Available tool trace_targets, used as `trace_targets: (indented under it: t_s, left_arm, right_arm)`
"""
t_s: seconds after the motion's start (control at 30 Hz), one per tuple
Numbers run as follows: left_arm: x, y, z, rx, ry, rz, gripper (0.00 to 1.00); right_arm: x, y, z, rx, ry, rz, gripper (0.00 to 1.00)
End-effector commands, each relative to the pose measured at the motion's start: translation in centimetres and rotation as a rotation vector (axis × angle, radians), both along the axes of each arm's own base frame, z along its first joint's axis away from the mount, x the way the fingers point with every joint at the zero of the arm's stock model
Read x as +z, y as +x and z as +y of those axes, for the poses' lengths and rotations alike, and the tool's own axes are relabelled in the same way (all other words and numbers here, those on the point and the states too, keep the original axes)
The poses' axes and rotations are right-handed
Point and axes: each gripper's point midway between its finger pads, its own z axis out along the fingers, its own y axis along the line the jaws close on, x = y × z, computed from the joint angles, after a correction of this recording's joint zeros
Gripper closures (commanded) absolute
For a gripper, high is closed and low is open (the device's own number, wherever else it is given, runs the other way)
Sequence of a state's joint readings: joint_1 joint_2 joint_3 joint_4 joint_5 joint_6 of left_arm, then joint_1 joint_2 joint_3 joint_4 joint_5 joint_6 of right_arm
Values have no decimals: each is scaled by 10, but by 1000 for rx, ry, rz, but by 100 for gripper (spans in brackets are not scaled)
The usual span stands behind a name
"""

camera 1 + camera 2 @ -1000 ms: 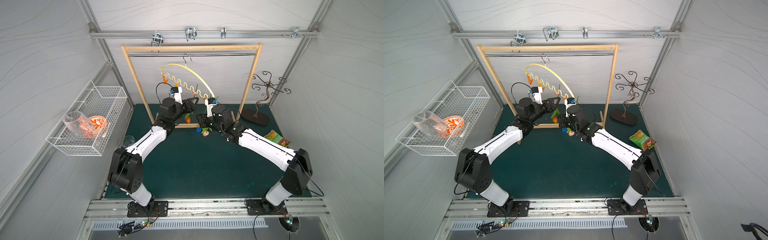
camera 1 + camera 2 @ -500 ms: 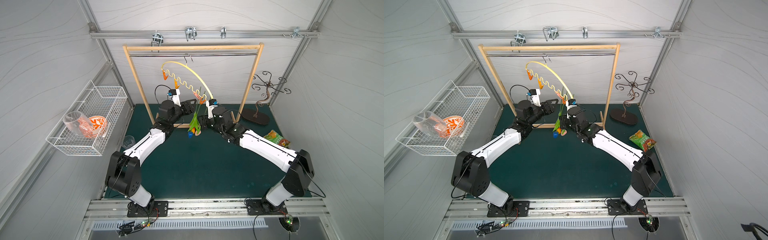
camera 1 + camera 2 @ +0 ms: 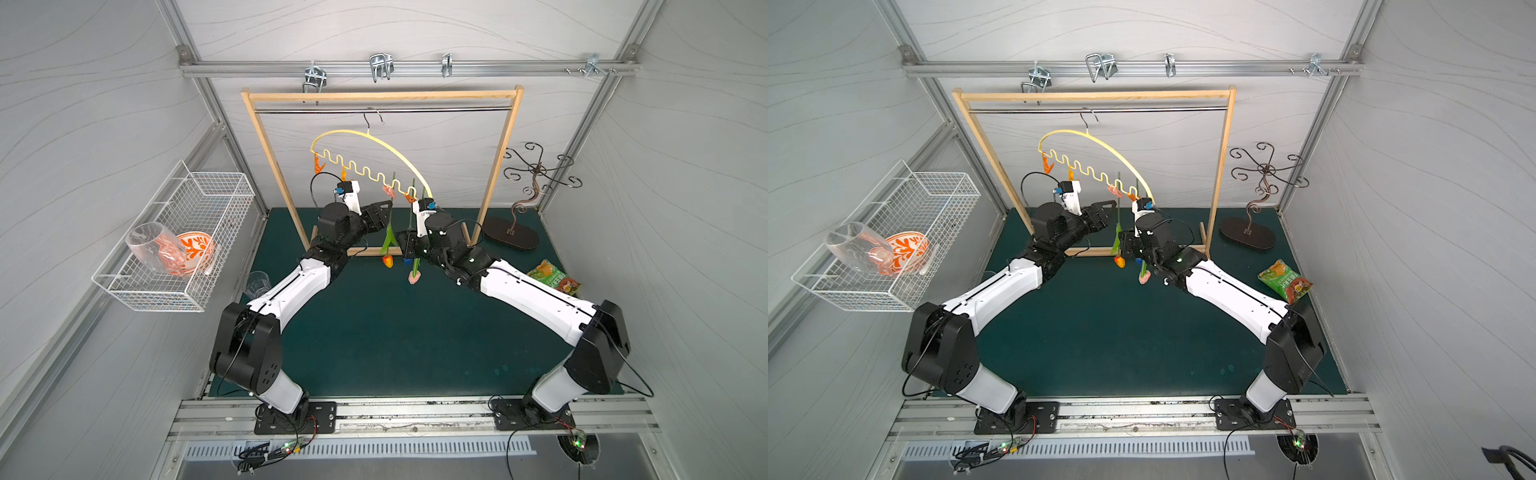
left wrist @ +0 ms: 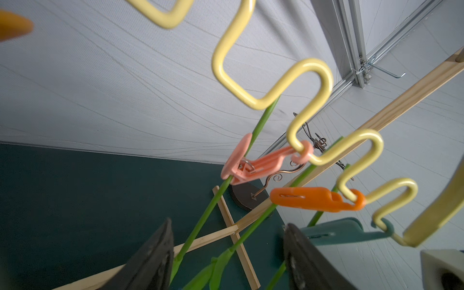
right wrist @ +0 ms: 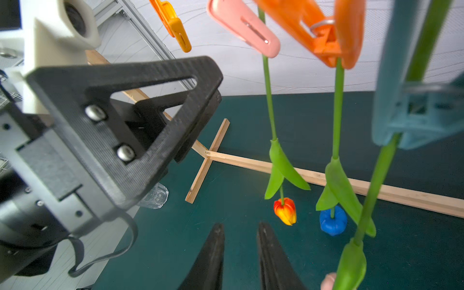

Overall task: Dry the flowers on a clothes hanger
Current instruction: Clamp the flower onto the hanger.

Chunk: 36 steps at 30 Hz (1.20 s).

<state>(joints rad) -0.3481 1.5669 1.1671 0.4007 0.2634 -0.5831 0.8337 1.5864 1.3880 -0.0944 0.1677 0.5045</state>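
The pale yellow clothes hanger [image 3: 374, 139] [image 3: 1100, 143] hangs by its hook from the rack's rod, tilted down to the right. All three flowers hang head-down from it. The orange tulip [image 5: 285, 210] is on a pink pin [image 4: 251, 163], the blue tulip [image 5: 333, 221] on an orange pin [image 4: 316, 198], and the pink tulip [image 3: 414, 277] on a teal pin [image 5: 411, 113]. My left gripper [image 3: 384, 208] [image 4: 226, 251] stands open just left of the stems, gripping none. My right gripper [image 3: 404, 244] [image 5: 239, 241] is slightly open and empty, beside the stems above the flower heads.
The wooden rack [image 3: 382, 95] stands at the back with its foot bar on the green mat. A wire basket [image 3: 178, 237] holding a glass and an orange bowl hangs on the left wall. A tumbler [image 3: 257, 282], a metal jewelry stand [image 3: 515, 232] and a snack bag [image 3: 552, 278] are nearby.
The flowers swung together in a bunch half a second ago and now hang straight and apart. The hanger rocked slightly. Both arms have barely moved.
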Motion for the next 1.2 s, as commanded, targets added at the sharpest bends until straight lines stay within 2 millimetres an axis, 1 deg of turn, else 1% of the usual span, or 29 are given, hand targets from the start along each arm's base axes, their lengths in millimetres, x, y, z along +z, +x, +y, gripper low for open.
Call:
trace_targets:
  t_s: [0.0,0.33,0.53,0.6,0.63,0.77,0.87,0.97,1.03,1.07,1.1,1.13,1.17]
  left_arm:
    - [34,-6,4,11,-32,-99,29]
    - [39,-7,4,11,-35,-92,29]
    - [45,-13,10,31,-39,-101,28]
    - [49,-16,13,46,-42,-109,27]
    - [41,-17,15,52,-28,-78,27]
    - [42,-23,21,75,-17,-58,26]
    - [42,-30,29,106,-1,-40,24]
    - [37,-40,42,154,26,-29,23]
    - [32,-48,49,174,56,-31,19]
    - [29,-54,53,183,76,-31,14]
    - [25,-60,58,198,94,-28,5]
    - [21,-64,65,225,110,-20,1]
    - [14,-69,75,284,136,-3,0]
  right_arm:
    - [18,-8,-6,0,12,-29,73]
    - [22,-10,-11,-6,17,-29,72]
    - [34,-19,-14,4,32,-42,72]
    - [40,-23,-15,10,40,-49,73]
    - [43,-26,-16,12,43,-52,72]
    - [58,-40,-20,34,67,-63,72]
    - [68,-51,-28,47,88,-72,71]
    - [77,-61,-38,54,97,-94,68]
    - [79,-65,-49,42,84,-115,66]
    - [80,-67,-55,37,71,-131,64]
    - [81,-70,-61,34,54,-153,60]
    - [80,-72,-66,31,31,-177,55]
    - [79,-73,-73,23,0,-207,49]
